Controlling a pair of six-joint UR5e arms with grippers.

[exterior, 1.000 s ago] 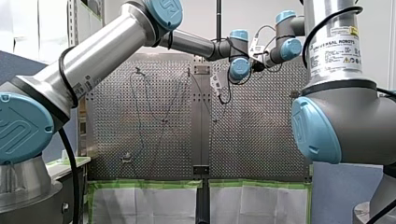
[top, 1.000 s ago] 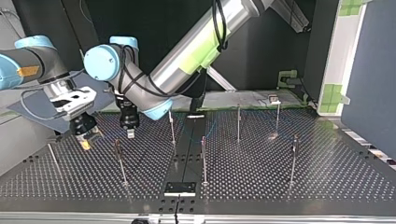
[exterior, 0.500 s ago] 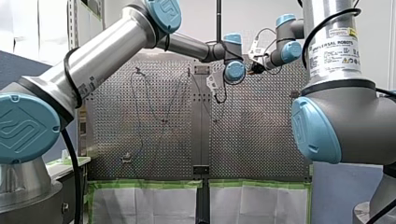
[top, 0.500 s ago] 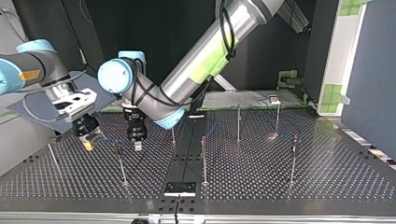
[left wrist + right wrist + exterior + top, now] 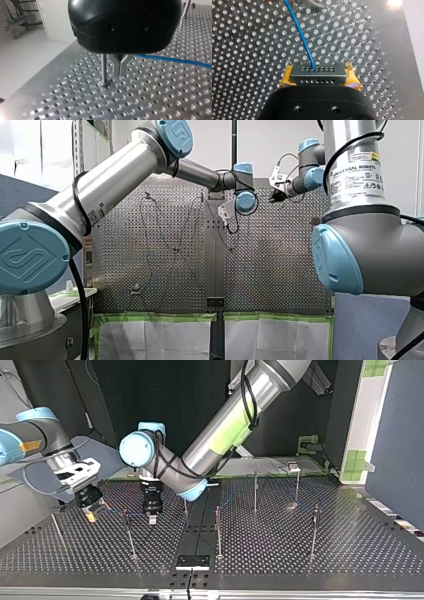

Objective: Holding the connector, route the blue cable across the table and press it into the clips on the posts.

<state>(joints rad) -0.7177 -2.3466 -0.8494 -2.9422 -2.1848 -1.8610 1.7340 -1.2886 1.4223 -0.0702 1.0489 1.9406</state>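
1. Over at the top view's left end of the perforated surface [image 5: 350, 560], my right gripper [image 5: 91, 514] has its yellow pads [image 5: 287, 77] clamped on the dark connector [image 5: 317, 73], one pad at each end of it.
2. Out of the connector's middle comes the blue cable [image 5: 299, 32], running off ahead of the gripper over the holes.
3. Landmark for everything else: the thin post [image 5: 129, 532] nearest that gripper. In the top view the connector sits to the post's left, near it but apart.
4. My left gripper [image 5: 151, 519] hangs just to the post's right in the same view, pointing straight down, its tip close above the surface.
5. That puts the post between the two grippers, right on the faint blue line strung from one to the other.
6. From the left wrist, the metal fingers [image 5: 117, 67] are drawn together at the tips. A metal rod [image 5: 103, 71] stands in a hole just beside them, and I cannot tell whether it is that same post.
7. The cable shows beside those fingers and stretches away to one side. Whether they pinch it is hidden by the gripper's black body.
8. To the post's right, other posts [image 5: 218, 532] dot the surface, well apart from one another.
9. One lone post [image 5: 55, 527] stands to its left, beyond the connector.
10. A black plate [image 5: 192, 561] lies at the surface's near edge, to the landmark post's right.
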